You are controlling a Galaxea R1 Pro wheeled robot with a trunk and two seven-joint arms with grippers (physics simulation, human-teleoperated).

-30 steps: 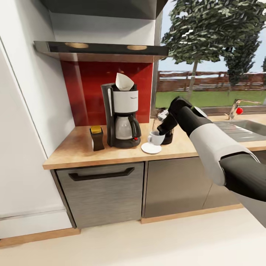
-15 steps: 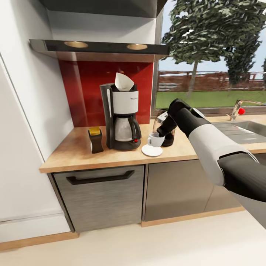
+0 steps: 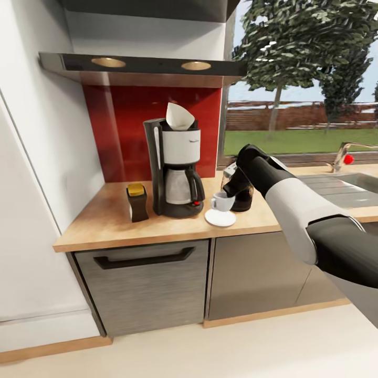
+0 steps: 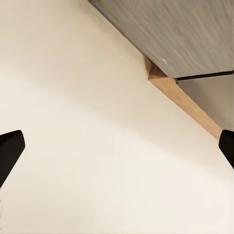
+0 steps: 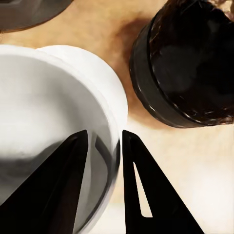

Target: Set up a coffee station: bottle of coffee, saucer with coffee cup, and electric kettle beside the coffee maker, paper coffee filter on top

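The right gripper (image 5: 101, 146) pinches the coffee cup (image 3: 222, 200) rim, narrowly parted, above the saucer (image 3: 220, 218) just right of the coffee maker (image 3: 176, 168), still lifted rather than set down, desk (image 3: 105, 223) front edge near, electric kettle (image 3: 242, 195) crowding behind.

The middle of the surface (image 3: 105, 223) is crowded: the bottle of coffee (image 3: 137, 201), the coffee maker (image 3: 177, 168), the coffee cup (image 3: 222, 201) above its saucer (image 3: 220, 218), and the electric kettle (image 3: 242, 195) stand close together, with only narrow gaps between them. The right tool (image 5: 103, 148) straddles the cup's wall, the kettle's base just beside it. The front strip and left end lie open. The kitchen shelf (image 3: 136, 65) caps the headroom over the filter (image 3: 179, 116).
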